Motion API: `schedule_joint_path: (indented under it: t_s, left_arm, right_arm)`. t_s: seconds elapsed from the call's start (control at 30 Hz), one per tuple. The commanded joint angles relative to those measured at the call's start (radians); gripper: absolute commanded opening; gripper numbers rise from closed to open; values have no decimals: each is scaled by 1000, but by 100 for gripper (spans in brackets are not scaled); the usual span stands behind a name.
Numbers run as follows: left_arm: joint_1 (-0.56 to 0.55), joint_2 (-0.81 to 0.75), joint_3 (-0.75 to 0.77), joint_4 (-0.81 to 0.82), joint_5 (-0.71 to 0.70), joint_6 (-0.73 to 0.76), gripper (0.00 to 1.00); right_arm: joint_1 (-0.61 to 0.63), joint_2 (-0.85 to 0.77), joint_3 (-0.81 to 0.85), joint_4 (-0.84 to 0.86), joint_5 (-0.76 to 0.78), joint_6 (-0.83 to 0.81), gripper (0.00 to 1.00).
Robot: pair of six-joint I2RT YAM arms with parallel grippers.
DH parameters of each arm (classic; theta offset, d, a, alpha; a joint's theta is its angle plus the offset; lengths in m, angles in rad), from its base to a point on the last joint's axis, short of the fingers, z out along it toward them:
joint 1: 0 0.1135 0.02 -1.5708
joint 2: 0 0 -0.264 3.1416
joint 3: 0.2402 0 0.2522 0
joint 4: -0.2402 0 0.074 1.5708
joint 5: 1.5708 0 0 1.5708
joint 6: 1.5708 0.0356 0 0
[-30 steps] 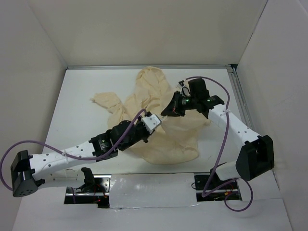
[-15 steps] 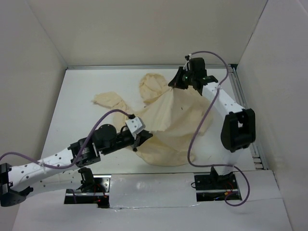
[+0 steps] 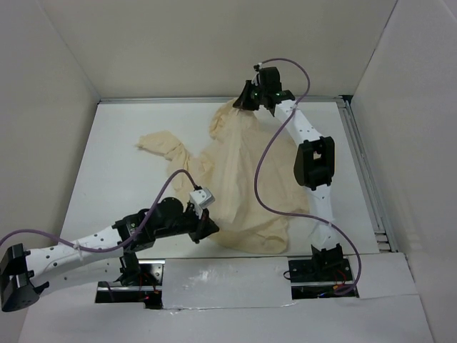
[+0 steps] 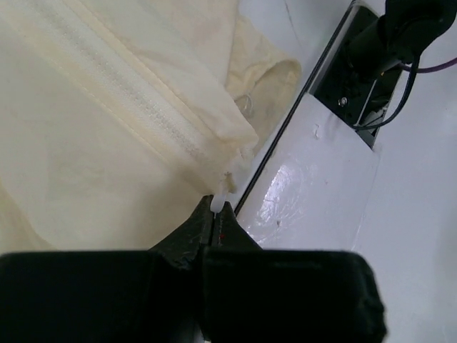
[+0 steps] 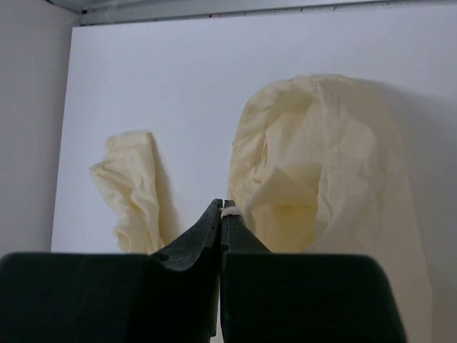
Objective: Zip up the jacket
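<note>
A cream jacket (image 3: 243, 179) lies on a white counter (image 3: 121, 193), drawn out in a long line between two robot arms. The left claw (image 4: 216, 209) is at the jacket's near hem. Its jaws are pressed together on a small pale tab at the bottom end of the zipper (image 4: 121, 86), and the zipper's teeth run closed up and away from that grip. The right claw (image 5: 223, 208) is at the jacket's far end, just in front of the puffed hood (image 5: 314, 143). Its jaws are together on a small white bit at the garment's top edge; it is too small to tell what that bit is. A loose sleeve (image 3: 161, 146) trails off the jacket on the left arm's side and lies crumpled on the counter. A purple cable (image 3: 260, 179) from the right arm hangs in a loop over the jacket's front. A glossy white panel (image 4: 321, 186) lies just beside the near hem. Compared with half a second ago, the right arm has reached further out, so its claw now sits at the hood end rather than nearer the jacket's middle. The left claw has drawn back to the near hem, and the jacket's front is pulled longer and straighter, with less bunching between the two grips.
</note>
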Motion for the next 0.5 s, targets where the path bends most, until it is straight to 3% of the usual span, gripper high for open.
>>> schedule_joint_path:
  t_s: [0.0,0.03,0.07,0.1,0.13,0.17,0.2,0.3,0.47]
  left_arm:
    - [-64,11,-38,-130,300,-157,6]
    - [-66,19,-35,-123,282,-157,25]
    - [-64,35,-20,-116,257,-168,75]
    - [-64,46,-11,-115,213,-167,98]
    - [-66,58,3,-115,191,-167,99]
    - [-61,83,17,-121,162,-176,99]
    - [-55,97,47,-138,129,-173,99]
    - [10,144,116,-175,70,-176,99]
    - [338,198,198,-129,195,-168,99]
  right_arm:
    - [-84,-55,-18,309,94,-90,0]
    - [-84,-67,-33,303,24,-111,6]
    - [-84,-84,-52,260,-10,-131,18]
    - [-84,-92,-55,226,-42,-151,49]
    - [-84,-104,-60,191,-69,-200,78]
    - [-84,-134,-79,127,-87,-223,92]
    - [-84,-156,-102,101,-80,-253,99]
    - [-105,-288,-277,73,-67,-292,100]
    - [-182,-525,-635,64,78,-291,100]
